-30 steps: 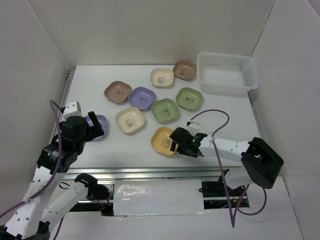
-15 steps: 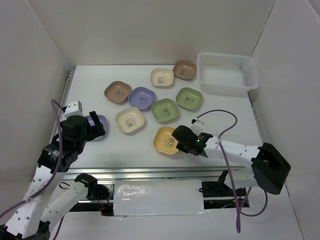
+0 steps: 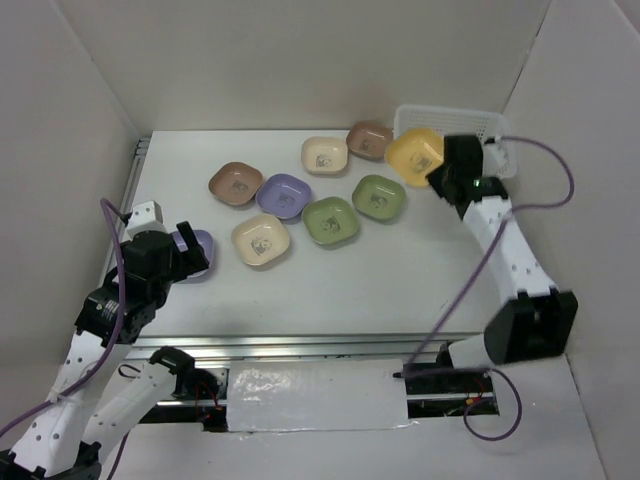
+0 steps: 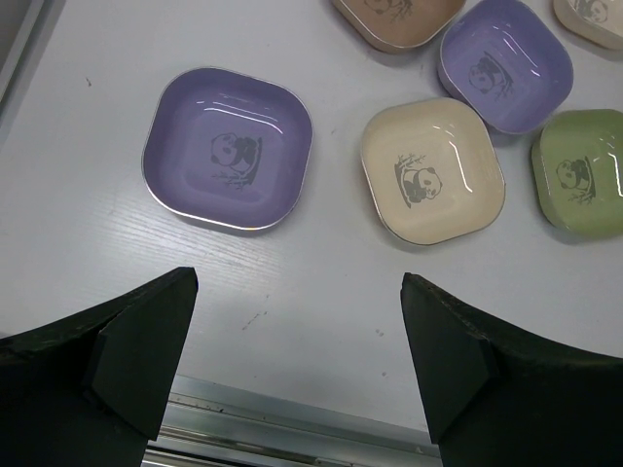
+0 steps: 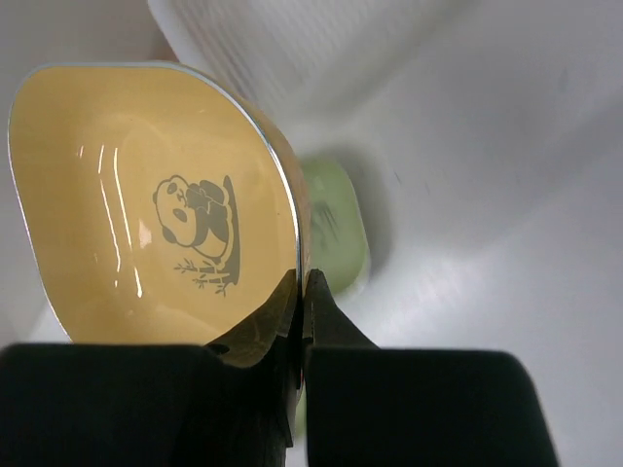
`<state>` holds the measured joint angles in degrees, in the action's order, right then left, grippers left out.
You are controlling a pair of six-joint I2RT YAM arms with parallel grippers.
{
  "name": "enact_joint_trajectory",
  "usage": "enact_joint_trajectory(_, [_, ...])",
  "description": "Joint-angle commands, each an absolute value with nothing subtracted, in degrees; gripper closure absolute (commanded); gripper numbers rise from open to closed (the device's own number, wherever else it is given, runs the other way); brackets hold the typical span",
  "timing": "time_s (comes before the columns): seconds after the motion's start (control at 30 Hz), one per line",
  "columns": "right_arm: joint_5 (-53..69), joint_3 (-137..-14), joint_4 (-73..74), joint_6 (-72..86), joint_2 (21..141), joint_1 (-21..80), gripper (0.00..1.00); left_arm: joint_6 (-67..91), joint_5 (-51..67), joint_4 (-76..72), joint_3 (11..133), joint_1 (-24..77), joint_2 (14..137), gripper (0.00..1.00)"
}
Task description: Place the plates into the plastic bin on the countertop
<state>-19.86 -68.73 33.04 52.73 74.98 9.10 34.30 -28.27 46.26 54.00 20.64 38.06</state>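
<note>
In the top view, the right claw hangs at the near-left corner of the plastic bin. It is closed tight on the rim of the orange plate, which tilts in the air, partly over the bin's flared edge. Eight other plates lie on the counter. The bin seems to hold nothing yet, though claw and plate hide part of it. The left claw hovers wide apart at the lilac plate near the left edge.

The left wrist view shows that lilac plate flat on the counter ahead of the spread fingers, nothing between them, with a cream plate beside it.

The right wrist view shows the orange plate's rim clamped, panda motif facing the camera.

The step in hand looks like delivering this plate. The next move calls for carrying it over the bin's middle, lowering it, then releasing.
</note>
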Motion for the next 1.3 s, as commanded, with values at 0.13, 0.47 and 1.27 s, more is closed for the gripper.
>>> enact_joint_trajectory(0.13, [-16.4,-108.8,40.7,50.5,105.9,-3.3,1.0,32.6,-27.2,44.1,54.1,20.3,40.0,0.01])
enact_joint_trajectory(0.47, [-5.7,-129.6,39.0,49.7,133.2,-10.5,0.99,32.3,-26.5,44.0,54.0,20.3,40.9,0.01])
enact_joint_trajectory(1.27, [-17.8,-107.1,31.9,34.1,102.7,-0.4,0.0,31.4,-25.0,43.6,54.1,20.3,42.9,0.01])
